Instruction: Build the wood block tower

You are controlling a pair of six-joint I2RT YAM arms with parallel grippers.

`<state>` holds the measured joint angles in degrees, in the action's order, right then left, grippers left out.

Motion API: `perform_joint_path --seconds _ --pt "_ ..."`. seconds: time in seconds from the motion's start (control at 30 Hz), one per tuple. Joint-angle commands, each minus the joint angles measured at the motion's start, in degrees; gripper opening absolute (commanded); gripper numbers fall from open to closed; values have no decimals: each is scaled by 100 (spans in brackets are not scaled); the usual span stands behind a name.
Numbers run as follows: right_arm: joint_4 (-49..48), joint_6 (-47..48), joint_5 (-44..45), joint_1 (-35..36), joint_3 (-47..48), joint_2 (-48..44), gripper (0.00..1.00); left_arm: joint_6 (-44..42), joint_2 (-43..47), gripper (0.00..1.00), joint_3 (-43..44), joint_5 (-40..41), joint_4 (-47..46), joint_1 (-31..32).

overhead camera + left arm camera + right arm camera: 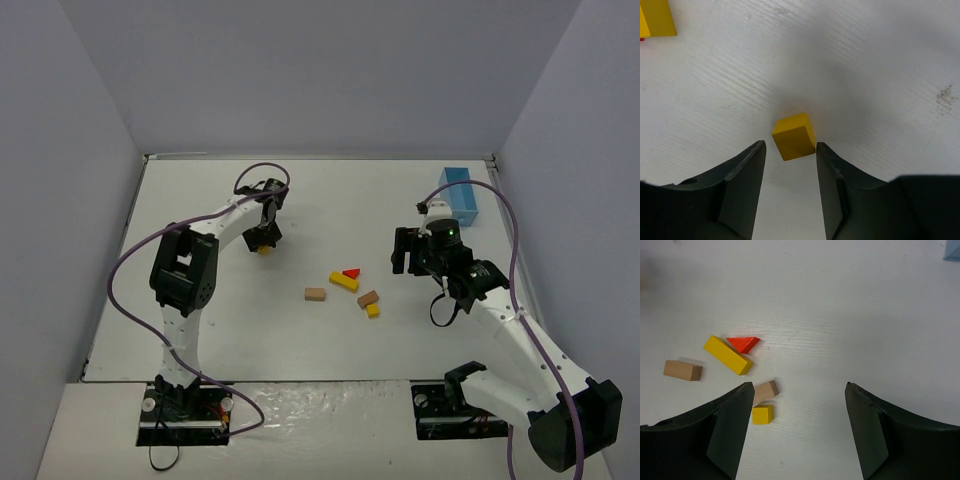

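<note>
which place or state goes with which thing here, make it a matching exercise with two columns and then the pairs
Things
1 yellow cube lying apart from the other blocks
2 red wedge
3 light-blue box
4 right gripper

Places or states
A far right corner of the table
B open, nothing between its fingers
C at the tips of the left gripper
D beside the long yellow block

Pairs: 1-C, 2-D, 3-A, 4-B
</note>
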<state>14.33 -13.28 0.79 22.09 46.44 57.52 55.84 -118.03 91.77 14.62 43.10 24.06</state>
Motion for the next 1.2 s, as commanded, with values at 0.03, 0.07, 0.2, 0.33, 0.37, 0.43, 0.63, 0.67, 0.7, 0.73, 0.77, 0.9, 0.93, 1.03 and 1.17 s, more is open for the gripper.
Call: perform_joint_path --seconds 0.03,0.07,0.2,0.33,0.37,0.43,0.63,0.67,0.7,0.73,0.77,0.9,0.93,1.03,1.17 --pt "-286 36 -26 -34 24 -43 71 54 43 31 383 50 93 -72" --pt "-281 36 -26 -29 23 -47 71 50 43 26 411 50 102 -86" --pt "-292 34 -26 -36 15 -50 71 -28 117 8 444 107 160 -118" --pt "-292 45 -153 -31 23 -30 71 -272 252 0 496 157 211 -195" --pt "-295 40 -189 -29 23 -30 71 -329 281 0 504 151 217 -265" --pt "-299 36 -193 -29 20 -30 71 -432 335 0 508 143 217 -366" --pt "-308 45 -228 -29 15 12 71 -959 369 2 633 17 200 -846" --pt "-308 50 -234 -29 9 14 71 -1051 357 2 657 3 199 -888" --pt "-311 53 -240 -29 6 14 71 -1131 336 2 693 -27 196 -930" --pt "-316 53 -245 -29 6 14 71 -1199 310 2 740 -68 191 -977" --pt "-310 53 -246 -22 -1 21 71 -1285 281 2 804 -93 203 -1028" --pt "-308 53 -261 -20 -9 52 71 -1459 213 2 953 -129 199 -1097" --pt "-308 53 -272 -20 -3 58 71 -1487 185 2 981 -151 199 -1113" --pt "-308 62 -290 -29 10 58 71 -1506 130 4 1001 -205 203 -1159" --pt "-307 62 -281 -20 -3 70 71 -1506 92 5 984 -201 208 -1196"
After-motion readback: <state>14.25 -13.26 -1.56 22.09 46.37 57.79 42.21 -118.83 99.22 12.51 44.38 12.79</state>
